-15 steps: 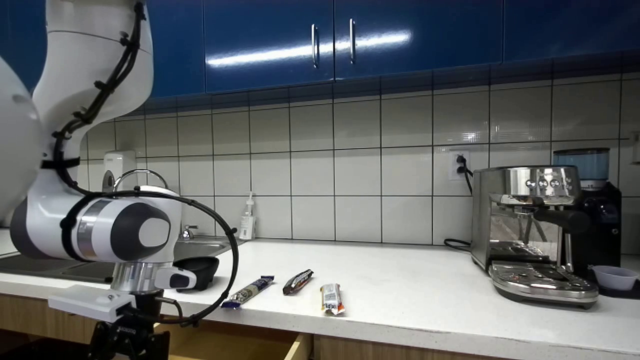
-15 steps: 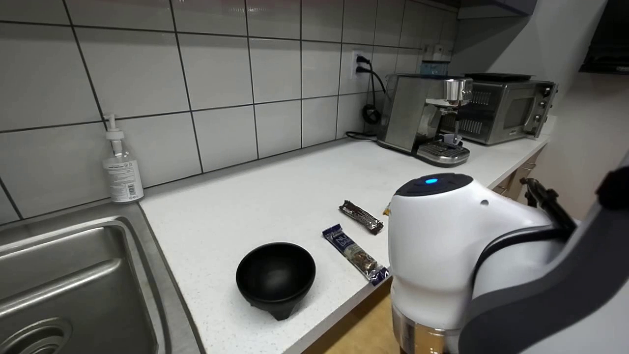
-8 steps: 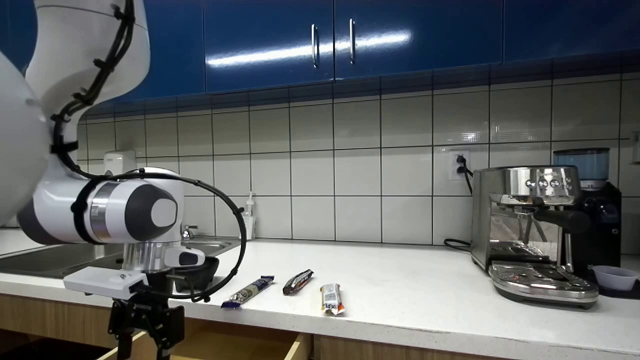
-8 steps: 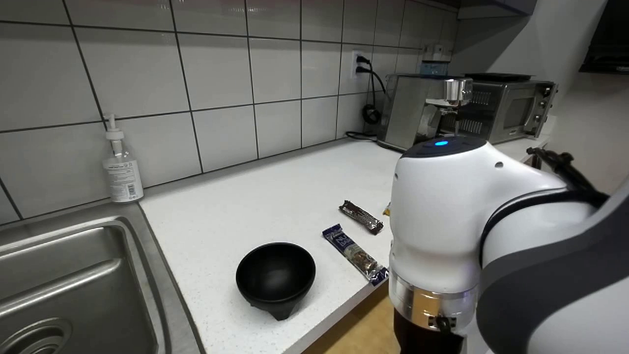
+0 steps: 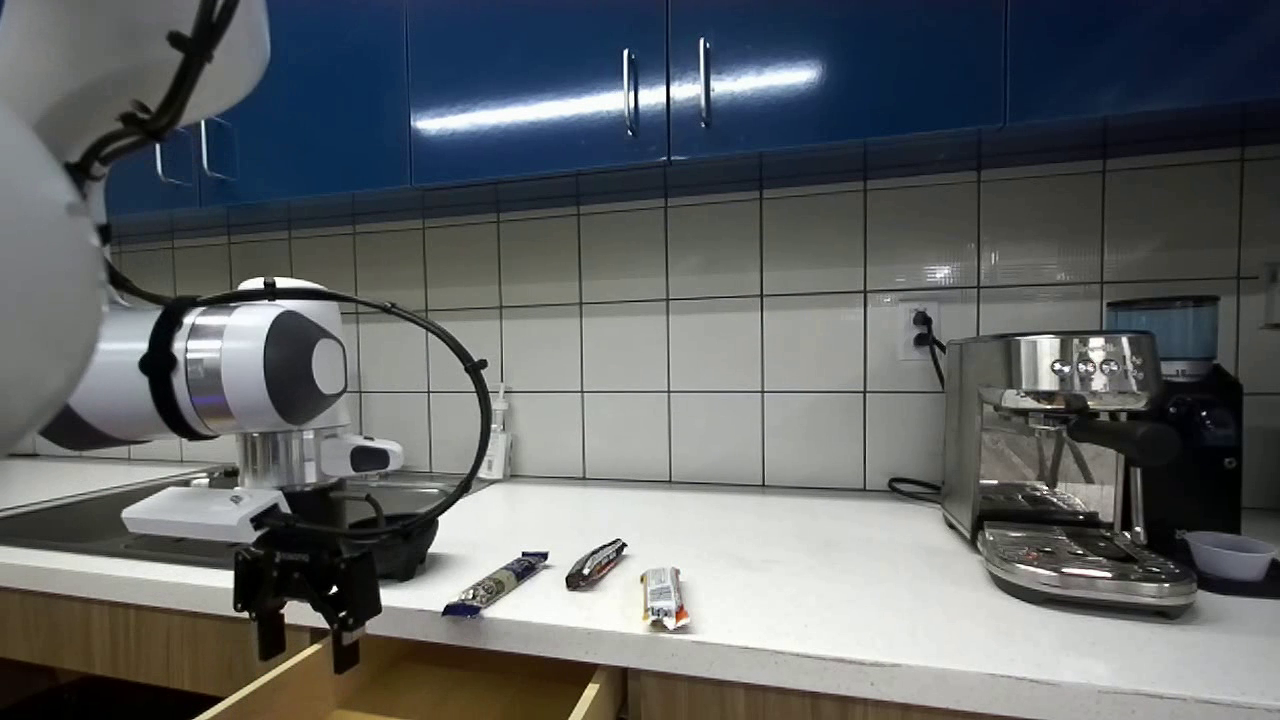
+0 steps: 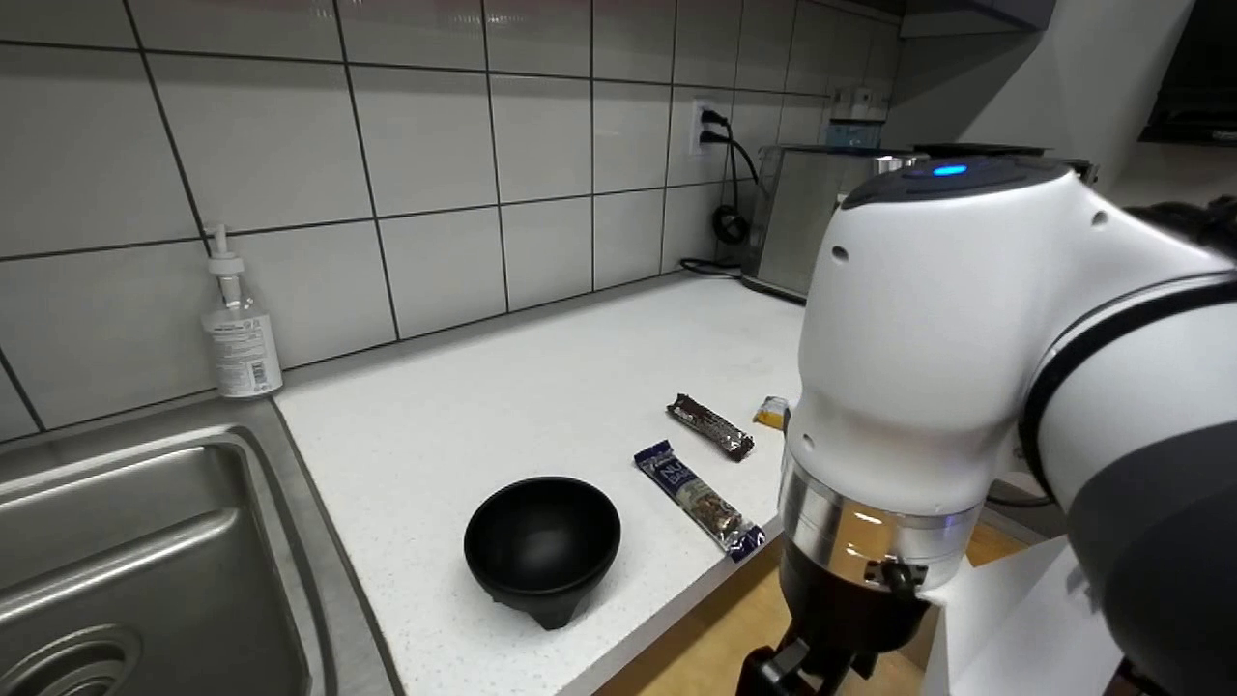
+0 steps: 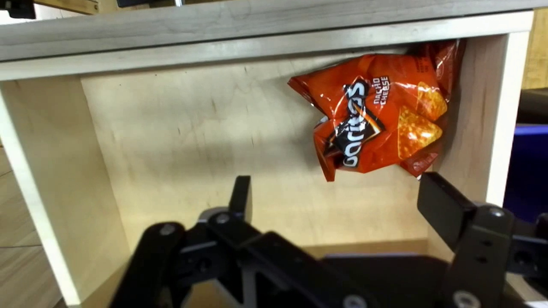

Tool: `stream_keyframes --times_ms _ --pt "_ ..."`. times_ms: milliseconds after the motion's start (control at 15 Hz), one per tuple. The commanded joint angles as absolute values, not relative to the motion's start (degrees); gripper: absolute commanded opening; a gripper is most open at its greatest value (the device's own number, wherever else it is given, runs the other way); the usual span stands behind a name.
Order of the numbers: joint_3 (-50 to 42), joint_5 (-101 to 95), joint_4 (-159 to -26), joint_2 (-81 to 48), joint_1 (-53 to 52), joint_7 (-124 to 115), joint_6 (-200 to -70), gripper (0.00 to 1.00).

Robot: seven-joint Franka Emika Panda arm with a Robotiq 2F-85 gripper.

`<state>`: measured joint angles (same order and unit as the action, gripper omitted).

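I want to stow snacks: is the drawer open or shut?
Open: the wrist view looks down into the drawer, showing an orange-red Doritos bag lying inside.

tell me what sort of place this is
Most likely a kitchen or kitchenette: a grey, rounded-corner stainless-steel sink, a boxy silver metal espresso machine and glossy blue flat-fronted overhead cabinets point to it.

I read "DORITOS" and "NACHO CHEESE" on the red chip bag (image 7: pixel 379 117) in my wrist view and "NU" on the blue snack bar (image 6: pixel 698 498) in an exterior view, but the bottle label (image 6: pixel 244 356) is unreadable.
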<state>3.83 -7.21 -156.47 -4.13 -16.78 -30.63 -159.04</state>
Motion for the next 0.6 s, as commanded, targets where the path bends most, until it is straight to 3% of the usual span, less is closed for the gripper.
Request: stream_keyframes --times_ms 0,533 --pt "4.33 -13.60 -157.88 1.49 -15.02 -36.55 -156.62 1.00" --pt "4.78 -17.97 -155.13 2.02 -9.28 -36.20 -156.40 1.00"
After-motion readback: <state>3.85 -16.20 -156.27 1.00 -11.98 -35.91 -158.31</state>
